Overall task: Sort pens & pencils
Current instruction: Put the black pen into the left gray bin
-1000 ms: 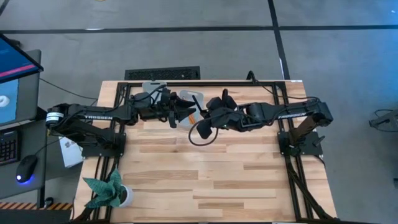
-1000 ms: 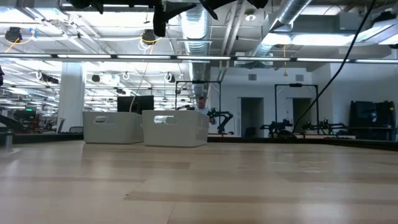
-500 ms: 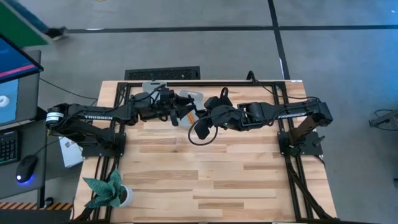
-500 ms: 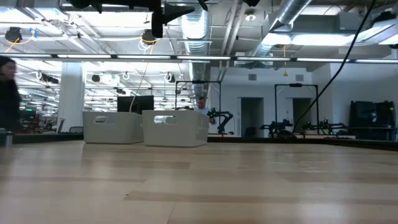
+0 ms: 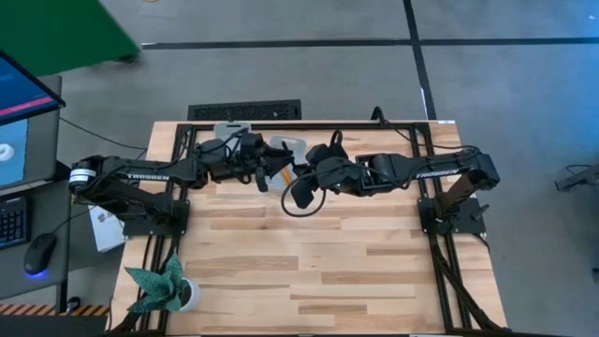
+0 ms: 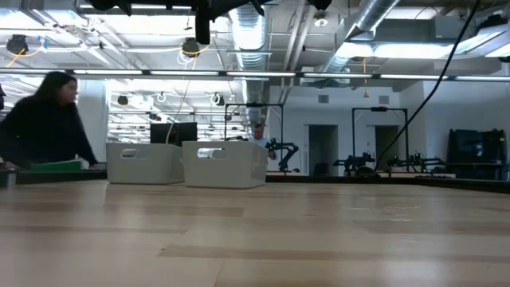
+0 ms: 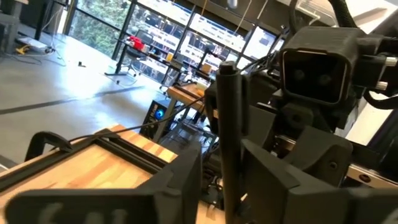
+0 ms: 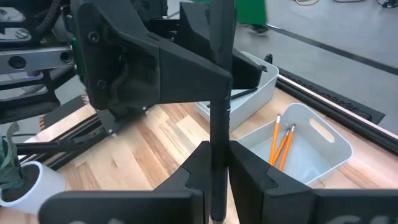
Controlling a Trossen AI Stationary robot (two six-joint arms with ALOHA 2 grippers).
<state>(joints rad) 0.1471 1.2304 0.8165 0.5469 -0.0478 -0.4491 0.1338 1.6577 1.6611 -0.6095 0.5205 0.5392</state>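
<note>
A black pen [image 8: 219,118] stands upright in the air between my two grippers, high over the far middle of the table. My right gripper [image 8: 219,149] is shut on it, coming from the table's right. My left gripper [image 7: 222,155] faces it from the left, its fingers closed in on the same pen [image 7: 227,118]. In the high view the two grippers [image 5: 281,171] [image 5: 302,176] meet above two white bins. Three orange pencils [image 8: 280,144] lie in one bin [image 8: 326,146]. My left gripper has the pen's shaft [image 7: 228,146] between its two fingers, above the right gripper's hold. The fingers come level from the table's left and lie across the pen. My right gripper pinches the pen near its lower end [image 8: 217,140] between its two fingers, slanting down from the table's right, across the pen. The pen is upright and clear of the table.
The second white bin [image 8: 264,81] stands beside the pencil bin at the far edge; both show in the low view [image 6: 143,163] [image 6: 225,163]. A potted green plant [image 5: 164,288] sits at the near left corner. A person [image 6: 44,119] moves beyond the table's far side.
My right gripper has gone a little toward the table's left with the pen, up to my left gripper. The left gripper's fingers have drawn together around the pen. A person has walked in behind the table.
</note>
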